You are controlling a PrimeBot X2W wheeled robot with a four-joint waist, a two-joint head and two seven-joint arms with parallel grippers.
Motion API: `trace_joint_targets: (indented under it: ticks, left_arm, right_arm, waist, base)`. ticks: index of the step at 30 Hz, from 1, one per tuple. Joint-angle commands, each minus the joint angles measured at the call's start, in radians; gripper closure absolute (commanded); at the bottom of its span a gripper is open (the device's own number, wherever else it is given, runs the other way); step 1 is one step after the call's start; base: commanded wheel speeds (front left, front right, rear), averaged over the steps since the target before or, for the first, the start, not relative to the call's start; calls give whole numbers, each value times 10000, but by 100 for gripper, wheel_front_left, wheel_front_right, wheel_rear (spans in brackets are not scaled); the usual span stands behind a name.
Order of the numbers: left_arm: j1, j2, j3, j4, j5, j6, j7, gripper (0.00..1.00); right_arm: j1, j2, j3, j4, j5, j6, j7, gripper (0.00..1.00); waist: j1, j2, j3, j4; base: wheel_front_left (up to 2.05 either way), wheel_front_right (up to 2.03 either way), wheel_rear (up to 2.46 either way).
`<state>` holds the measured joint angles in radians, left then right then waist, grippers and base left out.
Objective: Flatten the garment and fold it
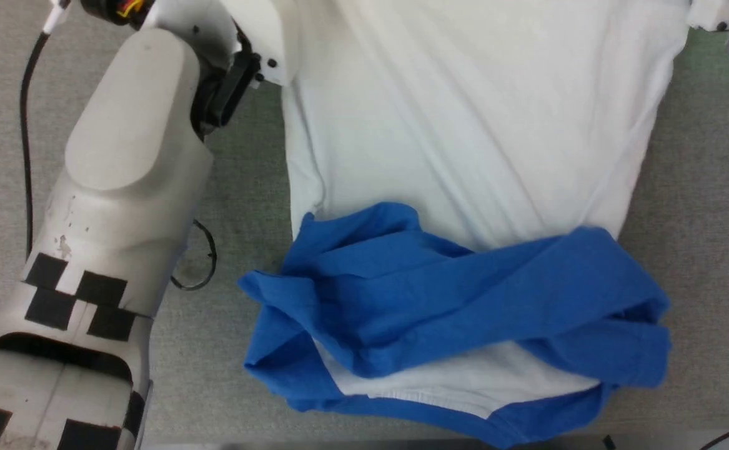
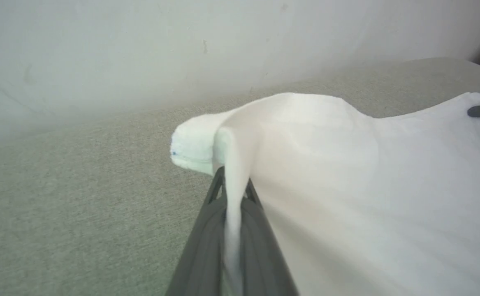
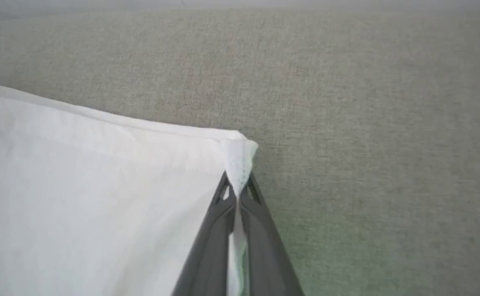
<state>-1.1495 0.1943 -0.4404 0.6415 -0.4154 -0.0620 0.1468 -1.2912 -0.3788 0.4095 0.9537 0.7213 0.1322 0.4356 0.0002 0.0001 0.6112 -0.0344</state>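
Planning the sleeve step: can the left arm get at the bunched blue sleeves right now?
Probably not yet. The left gripper is shut on a white corner of the shirt; it would have to let go first. The blue sleeves lie uncovered, on top.

Lighting: bright, even, diffuse; source not discernible. Shadows: soft and faint, along the folds of the garment [image 1: 464,125]. Glare: white cloth washed out at the head view's top. Focus: left wrist view soft, wall [image 2: 100,41] hazy, left hand [image 2: 232,181] blurred near the bottom edge. Right wrist view sharper; table [image 3: 367,82] weave legible.
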Motion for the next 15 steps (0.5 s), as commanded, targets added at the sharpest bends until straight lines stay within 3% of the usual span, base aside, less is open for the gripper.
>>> trace_joint_targets:
  ticks: [1, 10, 15]
  left_arm:
    - [22, 82, 74, 59, -30, 84, -122, 100]
    - [41, 360, 351, 333, -89, 192, -1282, 100]
    - [1351, 626, 506, -345, -353, 293, -1649, 100]
  right_arm:
    - [70, -148, 2, -17, -32, -15, -226, 100]
    - [-132, -406, -1, -459, 110, -15, -2355, 100]
    - [1351, -640, 535, -1590, 559, -15, -3056, 100]
  waist:
    - [-2, -1, -440, 17]
    - [-2, -1, -1809, -89]
    - [-2, -1, -2699, -111]
  base:
    - [0, 0, 0]
    - [0, 0, 0]
    - [0, 0, 0]
